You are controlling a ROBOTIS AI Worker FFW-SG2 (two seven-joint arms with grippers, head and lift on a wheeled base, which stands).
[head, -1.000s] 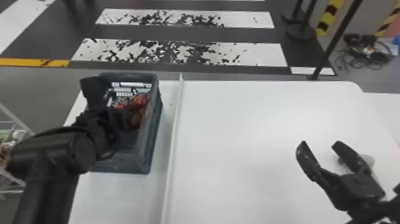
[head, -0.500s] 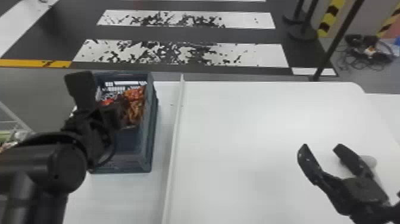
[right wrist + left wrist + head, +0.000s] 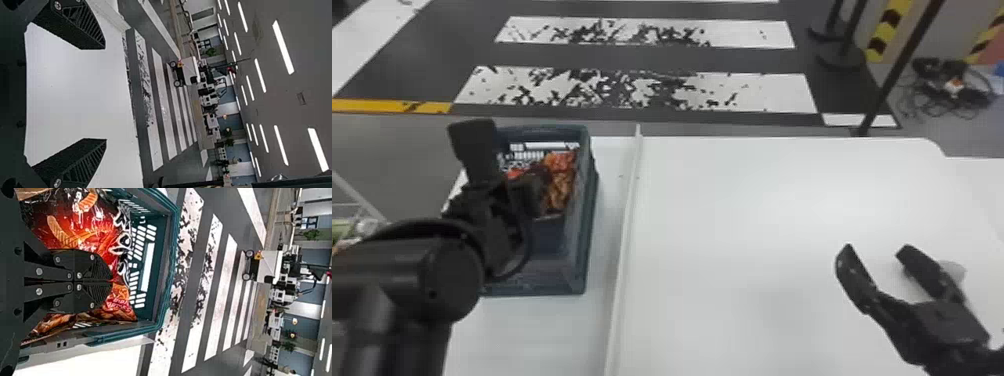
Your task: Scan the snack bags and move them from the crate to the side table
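We're poising our closed left jaws by glossy red-orange snack bags (image 3: 88, 225), probably for lifting — grip unclear; right jaws are gaping empty.

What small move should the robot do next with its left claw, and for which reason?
Probably open the left claw a little, so it could take a snack bag. Its fingers are together over the bags in the crate, and I see no bag between them, though a thin fold could be hidden.

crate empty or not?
Not empty. Red and orange snack bags sit inside the crate in the head view; the left wrist view shows them by its slotted wall.
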